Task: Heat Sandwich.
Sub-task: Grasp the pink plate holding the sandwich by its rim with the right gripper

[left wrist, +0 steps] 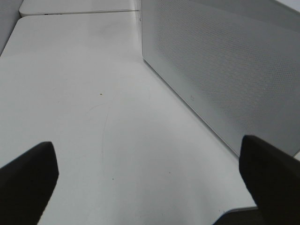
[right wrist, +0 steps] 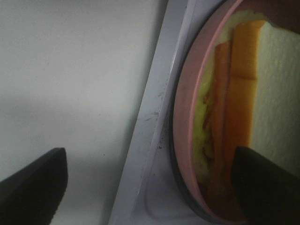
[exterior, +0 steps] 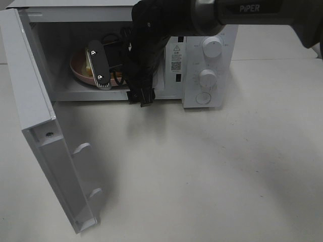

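The sandwich (right wrist: 276, 93), white bread over orange and yellow filling, lies on a round pink plate (right wrist: 183, 108) inside the open microwave (exterior: 222, 75). In the high view only a yellow edge of the sandwich (exterior: 89, 64) and part of the plate (exterior: 76, 68) show behind the gripper. My right gripper (exterior: 110, 80) reaches into the cavity. In its wrist view the right gripper (right wrist: 150, 159) is open, one finger over the sandwich's near edge and the other outside the plate rim. My left gripper (left wrist: 146, 143) is open and empty over bare table, out of the high view.
The microwave door (exterior: 45, 136) hangs wide open to the left and juts toward the front. Two knobs and a button (exterior: 207, 78) sit on the right panel. The left wrist view shows a perforated white panel (left wrist: 225, 70) close beside the left gripper.
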### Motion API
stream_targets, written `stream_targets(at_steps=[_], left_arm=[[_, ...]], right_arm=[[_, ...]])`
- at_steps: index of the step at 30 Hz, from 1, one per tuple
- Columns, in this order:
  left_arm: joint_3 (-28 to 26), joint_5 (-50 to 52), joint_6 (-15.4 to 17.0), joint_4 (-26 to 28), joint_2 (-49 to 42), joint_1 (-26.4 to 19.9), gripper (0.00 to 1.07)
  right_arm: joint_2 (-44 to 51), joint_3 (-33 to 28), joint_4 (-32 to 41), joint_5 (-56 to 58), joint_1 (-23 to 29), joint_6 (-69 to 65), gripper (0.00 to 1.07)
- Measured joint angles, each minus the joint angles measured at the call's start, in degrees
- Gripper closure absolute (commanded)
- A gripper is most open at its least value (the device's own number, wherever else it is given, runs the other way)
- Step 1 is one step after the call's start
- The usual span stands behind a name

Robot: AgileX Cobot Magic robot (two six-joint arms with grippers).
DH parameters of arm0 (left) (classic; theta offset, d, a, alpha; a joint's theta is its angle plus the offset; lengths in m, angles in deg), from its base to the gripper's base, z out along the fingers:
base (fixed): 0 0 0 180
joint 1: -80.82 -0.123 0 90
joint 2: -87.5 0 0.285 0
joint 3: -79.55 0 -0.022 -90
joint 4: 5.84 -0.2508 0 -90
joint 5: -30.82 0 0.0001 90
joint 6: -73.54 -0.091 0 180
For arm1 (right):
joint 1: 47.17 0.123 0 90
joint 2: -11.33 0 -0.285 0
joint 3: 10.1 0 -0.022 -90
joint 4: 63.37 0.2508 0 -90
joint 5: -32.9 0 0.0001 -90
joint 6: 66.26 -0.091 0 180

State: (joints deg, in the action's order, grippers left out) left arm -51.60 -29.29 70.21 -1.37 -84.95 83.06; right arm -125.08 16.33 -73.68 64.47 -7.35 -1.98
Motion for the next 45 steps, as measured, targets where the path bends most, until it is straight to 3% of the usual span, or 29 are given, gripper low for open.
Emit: stream_targets(at_steps=[9, 37, 45], left_arm=[[0.0, 0.0, 0.0, 0.0, 0.0, 0.0, 0.09], [0.0, 0.0, 0.0, 0.0, 0.0, 0.0, 0.09], [0.0, 0.0, 0.0, 0.0, 0.0, 0.0, 0.09]], right_arm=[[-4.3, 7.6, -0.9, 4.3, 1.4, -1.0, 0.21], [-10.7, 12.5, -0.8, 4.4, 0.0, -3.3, 0.26], [-12.8, 13.9, -0.1, 3.9, -0.4, -3.4, 0.33]])
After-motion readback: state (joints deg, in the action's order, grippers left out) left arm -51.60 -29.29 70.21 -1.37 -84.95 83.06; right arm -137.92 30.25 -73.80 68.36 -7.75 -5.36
